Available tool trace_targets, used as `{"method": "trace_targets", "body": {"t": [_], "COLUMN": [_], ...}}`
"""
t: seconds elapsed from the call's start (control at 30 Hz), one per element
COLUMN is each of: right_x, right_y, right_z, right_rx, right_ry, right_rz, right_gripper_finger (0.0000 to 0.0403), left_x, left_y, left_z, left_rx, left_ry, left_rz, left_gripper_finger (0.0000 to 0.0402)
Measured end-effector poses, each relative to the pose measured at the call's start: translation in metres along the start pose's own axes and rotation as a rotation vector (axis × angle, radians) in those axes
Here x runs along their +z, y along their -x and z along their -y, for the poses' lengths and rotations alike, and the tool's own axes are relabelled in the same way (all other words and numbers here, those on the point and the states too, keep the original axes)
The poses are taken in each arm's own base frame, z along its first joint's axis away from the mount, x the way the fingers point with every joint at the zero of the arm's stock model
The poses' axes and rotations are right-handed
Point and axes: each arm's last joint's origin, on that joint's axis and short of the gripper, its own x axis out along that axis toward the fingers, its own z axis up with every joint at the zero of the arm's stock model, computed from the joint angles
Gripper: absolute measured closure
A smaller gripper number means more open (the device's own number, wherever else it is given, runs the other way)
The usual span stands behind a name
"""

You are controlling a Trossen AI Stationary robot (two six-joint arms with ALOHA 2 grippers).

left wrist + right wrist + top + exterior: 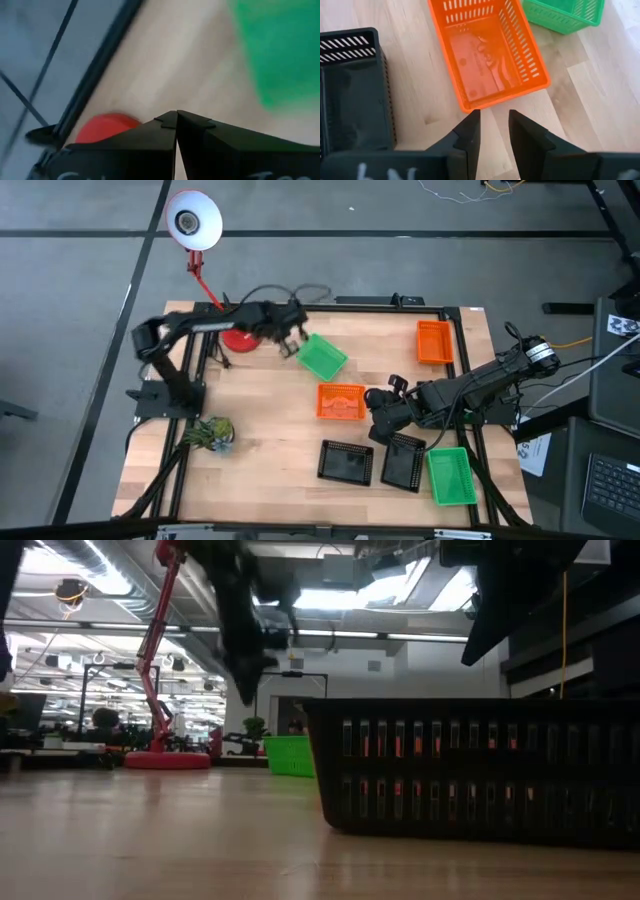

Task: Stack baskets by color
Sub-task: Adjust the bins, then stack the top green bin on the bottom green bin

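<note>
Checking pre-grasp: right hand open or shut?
Open. The right hand shows a gap between its fingers, empty, just short of the orange basket.

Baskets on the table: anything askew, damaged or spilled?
Nothing damaged or spilled. No stacks yet: six baskets lie singly. The green basket by the shut left gripper sits skewed to the table edges, and one black basket is turned slightly against its neighbour. The right gripper hovers open at the middle orange basket.

Black basket (pixel 480 765) before green basket (pixel 290 755)
</note>
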Motion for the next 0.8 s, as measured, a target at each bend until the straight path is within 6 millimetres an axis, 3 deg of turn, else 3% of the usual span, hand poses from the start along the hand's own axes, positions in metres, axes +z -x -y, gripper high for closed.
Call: {"method": "trace_targets", "body": {"t": [0.17,0.33,0.5,0.7,0.8], "right_x": [0.0,-0.001,-0.001,-0.001,-0.001], "right_y": [0.0,0.0,0.0,0.0,0.0], "right_z": [0.0,0.0,0.0,0.0,0.0], "right_rx": [0.001,0.013,0.007,0.005,0.007], "right_ry": [-0.014,-0.02,-0.024,-0.032,-0.049], "right_rz": [-0.002,-0.013,-0.015,-0.016,-0.02], "right_gripper_finger": [0.0303,0.0303,0.0303,0.0303,0.0303], "left_x": [-0.007,0.004,0.04,0.057,0.052], "left_y": [-0.069,-0.096,-0.071,-0.022,0.006], "left_z": [-0.013,0.01,0.049,0.076,0.079], "left_rx": [-0.084,-0.286,-0.58,-0.561,-0.524], "left_ry": [0.08,0.093,0.023,-0.14,-0.244], "left_rz": [-0.207,-0.171,0.05,0.079,-0.002], "left_gripper_finger": [0.0401,0.0401,0.0401,0.0401,0.0401]}}
